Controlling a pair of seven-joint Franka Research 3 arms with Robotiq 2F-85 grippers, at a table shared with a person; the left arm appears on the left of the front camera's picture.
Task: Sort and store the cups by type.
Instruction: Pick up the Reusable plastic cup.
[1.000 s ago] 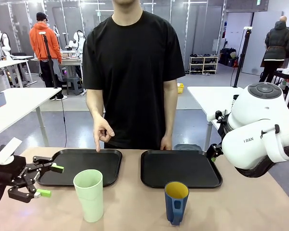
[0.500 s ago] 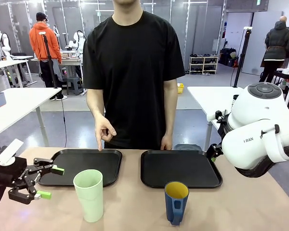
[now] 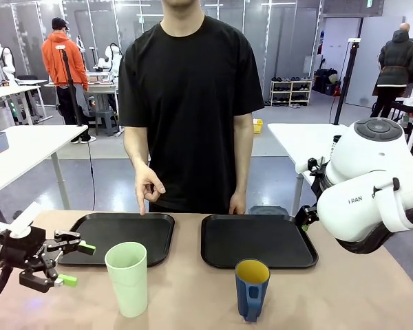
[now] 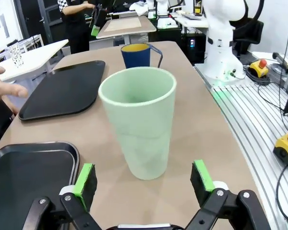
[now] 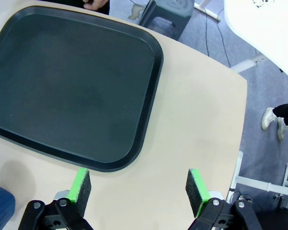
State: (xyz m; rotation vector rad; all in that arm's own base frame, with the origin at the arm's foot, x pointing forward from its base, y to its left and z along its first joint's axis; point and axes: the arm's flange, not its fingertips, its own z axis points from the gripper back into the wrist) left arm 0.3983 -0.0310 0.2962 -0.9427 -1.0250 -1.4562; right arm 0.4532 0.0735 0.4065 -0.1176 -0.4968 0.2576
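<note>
Little has shifted over the last second. Our left gripper (image 3: 77,265), jaws spread wide and empty, has dipped slightly and edged toward the pale green tumbler (image 3: 127,278). The tumbler stands upright just ahead of the fingertips, lined up with the gap between them in the left wrist view, and is not yet touched. Beyond that gripper lies the left tray (image 3: 117,230), bare, and the person's hand (image 3: 148,187) keeps a finger pointing down at its far edge. Further right, well apart from the left gripper, the blue mug (image 3: 252,289) stands unmoved on the table in front of the right tray (image 3: 258,240). Our right gripper (image 5: 138,187) hangs as before, jaws apart with nothing between them, above bare table beside that tray's corner. We judge the approach to the tumbler as only beginning, with both cups still unsorted.
</note>
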